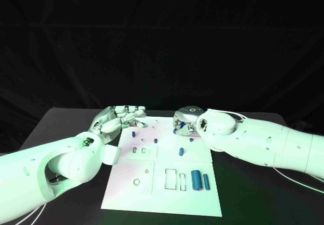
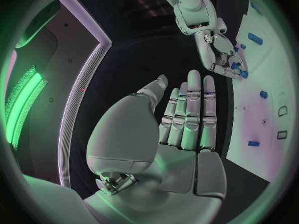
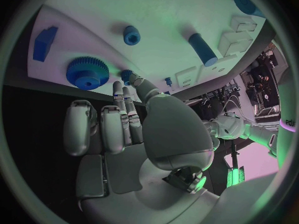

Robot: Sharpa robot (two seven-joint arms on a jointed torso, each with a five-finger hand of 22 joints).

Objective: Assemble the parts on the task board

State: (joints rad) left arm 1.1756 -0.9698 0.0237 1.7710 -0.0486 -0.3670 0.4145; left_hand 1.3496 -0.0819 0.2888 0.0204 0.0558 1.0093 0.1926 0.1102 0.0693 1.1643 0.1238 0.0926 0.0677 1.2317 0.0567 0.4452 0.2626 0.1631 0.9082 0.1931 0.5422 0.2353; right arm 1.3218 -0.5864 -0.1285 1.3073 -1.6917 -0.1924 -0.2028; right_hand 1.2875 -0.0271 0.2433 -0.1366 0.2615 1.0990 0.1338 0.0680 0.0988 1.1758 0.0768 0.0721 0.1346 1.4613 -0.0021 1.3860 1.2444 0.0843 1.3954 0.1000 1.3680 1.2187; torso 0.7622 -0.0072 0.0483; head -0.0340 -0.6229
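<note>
At the far edge of the task board (image 1: 162,192), my right robot hand (image 1: 186,123) reaches empty toward the blue gear (image 3: 87,73), fingertips just short. My left robot hand (image 1: 120,118) hovers open. Pickup stage, I judge; next requires closing squarely on the gear.

From the head camera we cannot see what lies under the right hand (image 1: 187,123) at the board's (image 1: 162,197) far edge — the hand covers the parts there. The left hand (image 1: 121,117) hides the board's far left corner. In the right wrist view a blue part (image 3: 244,1) is cut off by the circle's rim, and we cannot tell whether the fingertips (image 3: 127,77) touch the small peg beside the gear (image 3: 87,73). The outlines printed on the board are plain to see.
</note>
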